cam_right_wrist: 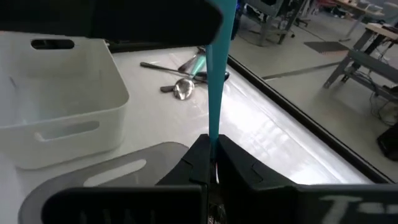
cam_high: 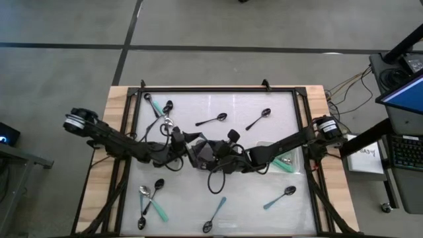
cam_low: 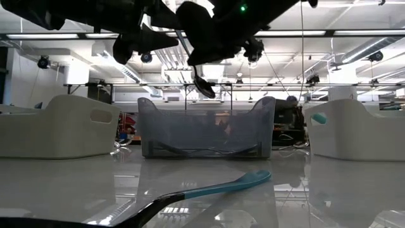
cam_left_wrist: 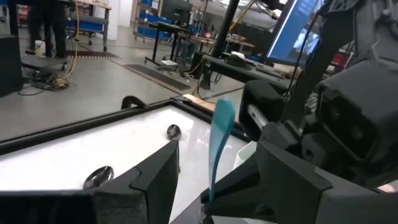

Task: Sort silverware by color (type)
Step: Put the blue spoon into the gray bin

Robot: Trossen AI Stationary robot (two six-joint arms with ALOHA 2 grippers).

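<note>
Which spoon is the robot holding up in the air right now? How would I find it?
Look at the middle of the table, where the two dark arms meet. There the right gripper is shut on a teal spoon, and the left gripper waits open right beside it. It is the only spoon standing upright off the table; all the others lie flat.

Both arms were matte black, built of slim jointed links, each with a round silver-faced motor housing at its outer end, the left arm (cam_high: 106,135) on the left and the right arm (cam_high: 291,142) on the right. Loose black cables looped around the wrists near the table's middle. Seen close, the fingers (cam_left_wrist: 155,177) were flat, angular dark plates, and a small green light glowed on one wrist housing.
</note>
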